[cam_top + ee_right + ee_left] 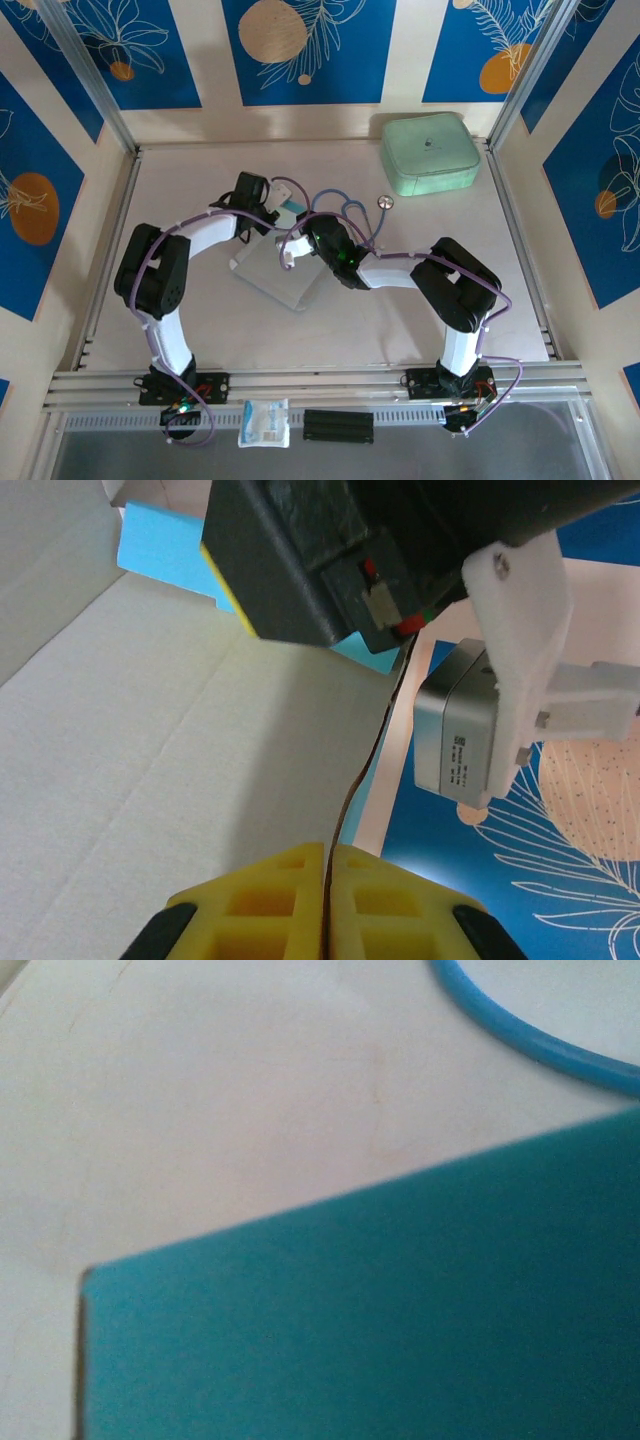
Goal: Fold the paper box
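Observation:
The paper box (pixel 272 274) lies unfolded mid-table, grey-white side up, with a light-blue flap raised at its far end. My right gripper (pixel 298 250) is at its right edge. In the right wrist view its yellow fingers (pixel 270 895) are shut on the thin card edge, and the box's grey-white panel (pixel 150 750) spreads to the left. My left gripper (pixel 270 208) is at the raised flap, and its black body (pixel 290 560) hangs over the card. The flap's blue face (pixel 380 1310) covers the left wrist view's lower part and hides those fingers.
A mint-green rounded case (pixel 430 152) sits at the back right. A white-and-blue packet (pixel 264 422) and a black bar (pixel 338 425) lie on the front rail. Blue cable (pixel 540 1040) loops behind the box. A small metal disc (pixel 385 201) lies near the case.

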Robot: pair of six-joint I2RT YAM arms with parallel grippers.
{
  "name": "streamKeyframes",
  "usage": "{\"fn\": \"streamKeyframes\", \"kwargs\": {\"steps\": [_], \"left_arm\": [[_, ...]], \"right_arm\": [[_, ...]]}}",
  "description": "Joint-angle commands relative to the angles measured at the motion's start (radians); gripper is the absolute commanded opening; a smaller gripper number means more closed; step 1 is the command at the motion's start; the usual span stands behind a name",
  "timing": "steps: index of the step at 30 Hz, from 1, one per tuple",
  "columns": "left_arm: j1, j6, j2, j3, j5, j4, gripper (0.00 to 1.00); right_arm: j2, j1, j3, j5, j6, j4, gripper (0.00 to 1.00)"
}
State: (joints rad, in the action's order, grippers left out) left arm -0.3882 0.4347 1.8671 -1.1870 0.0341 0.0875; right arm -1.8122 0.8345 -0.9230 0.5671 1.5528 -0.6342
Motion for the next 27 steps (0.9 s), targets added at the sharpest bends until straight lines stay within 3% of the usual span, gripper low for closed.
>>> {"fn": "streamKeyframes", "kwargs": {"steps": [1, 2, 9, 14, 21, 22, 24, 25, 27], "left_arm": [[-0.004, 0.027, 0.096, 0.009, 0.061, 0.146, 0.27], [-0.004, 0.024, 0.095, 0.012, 0.065, 0.144, 0.27], [-0.005, 0.027, 0.104, 0.037, 0.067, 0.136, 0.0], [-0.005, 0.027, 0.062, 0.088, 0.044, 0.093, 0.0], [-0.005, -0.041, -0.01, 0.116, 0.045, 0.064, 0.0], [-0.004, -0.055, -0.018, 0.125, 0.046, 0.054, 0.0], [-0.005, -0.091, -0.03, 0.144, 0.046, 0.034, 0.0], [-0.006, -0.103, -0.031, 0.149, 0.046, 0.031, 0.0], [-0.013, -0.115, -0.028, 0.15, 0.084, 0.037, 0.0]], "right_arm": [[0.001, 0.034, 0.033, -0.119, 0.007, 0.151, 0.09], [0.002, 0.034, 0.033, -0.119, 0.007, 0.151, 0.09], [0.006, 0.034, 0.031, -0.122, 0.01, 0.155, 0.09], [0.007, 0.035, 0.029, -0.119, -0.002, 0.151, 0.11], [0.141, 0.083, 0.049, -0.129, -0.205, 0.222, 0.35], [0.171, 0.09, 0.055, -0.13, -0.239, 0.235, 0.41], [0.247, 0.108, 0.079, -0.133, -0.322, 0.258, 0.66], [0.296, 0.115, 0.091, -0.137, -0.374, 0.29, 0.73], [0.392, 0.126, 0.096, -0.137, -0.517, 0.377, 0.77]]}}
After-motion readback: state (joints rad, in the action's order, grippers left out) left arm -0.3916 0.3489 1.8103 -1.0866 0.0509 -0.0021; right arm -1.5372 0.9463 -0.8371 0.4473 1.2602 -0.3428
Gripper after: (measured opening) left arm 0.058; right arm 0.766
